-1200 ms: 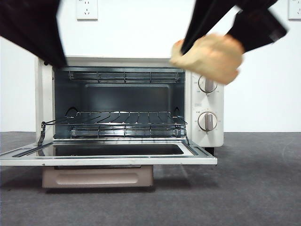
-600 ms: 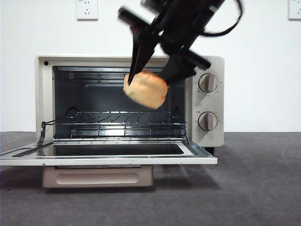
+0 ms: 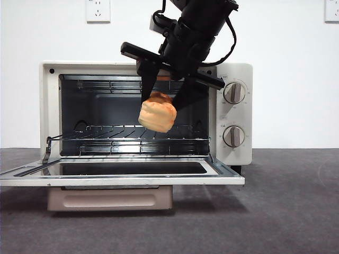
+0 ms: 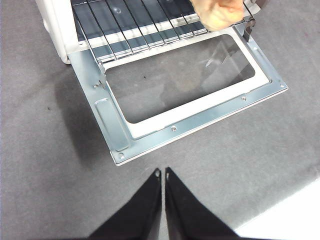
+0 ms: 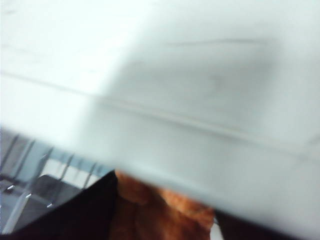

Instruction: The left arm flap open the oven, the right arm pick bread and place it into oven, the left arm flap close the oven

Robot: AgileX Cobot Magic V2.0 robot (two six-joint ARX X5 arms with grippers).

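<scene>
The cream-white oven [image 3: 233,114] stands with its glass door [image 3: 122,174] flapped fully down. My right gripper [image 3: 161,106] is shut on the golden-brown bread [image 3: 157,114] and holds it inside the oven's mouth, just above the wire rack [image 3: 132,138]. The right wrist view is blurred but shows the bread [image 5: 160,215] between its jaws, under the oven's top [image 5: 200,100]. My left gripper [image 4: 162,176] is shut and empty, held above the grey table in front of the open door [image 4: 190,80]. The bread also shows in the left wrist view [image 4: 220,12], over the rack.
The oven's two knobs [image 3: 233,94] are at its right side. The door's beige handle [image 3: 108,200] hangs below the lowered door. Grey table surface [image 3: 286,211] spreads around. A white wall with power sockets [image 3: 98,9] stands behind.
My right gripper has carried the bread from the upper right down and left to the oven's mouth. The left arm has left the front view.
</scene>
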